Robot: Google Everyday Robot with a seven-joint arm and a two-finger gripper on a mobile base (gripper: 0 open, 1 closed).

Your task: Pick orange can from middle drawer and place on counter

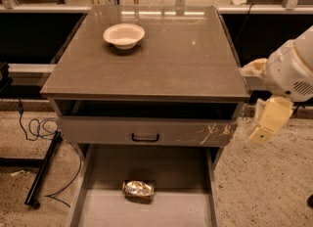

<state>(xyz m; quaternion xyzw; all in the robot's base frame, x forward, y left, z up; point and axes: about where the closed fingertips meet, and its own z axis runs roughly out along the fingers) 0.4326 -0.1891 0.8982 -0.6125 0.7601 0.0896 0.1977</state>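
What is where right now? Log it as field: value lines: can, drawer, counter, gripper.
orange can: lying on its side on the drawer floor
middle drawer: pulled out, can inside
counter: white bowl at back left
gripper: right of the cabinet, above counter level, far from the can

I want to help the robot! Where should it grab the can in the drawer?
Probably across the round middle of the can, coming down from above. It lies on its side on the drawer floor, ends pointing left and right. The end effector hangs right of the counter.
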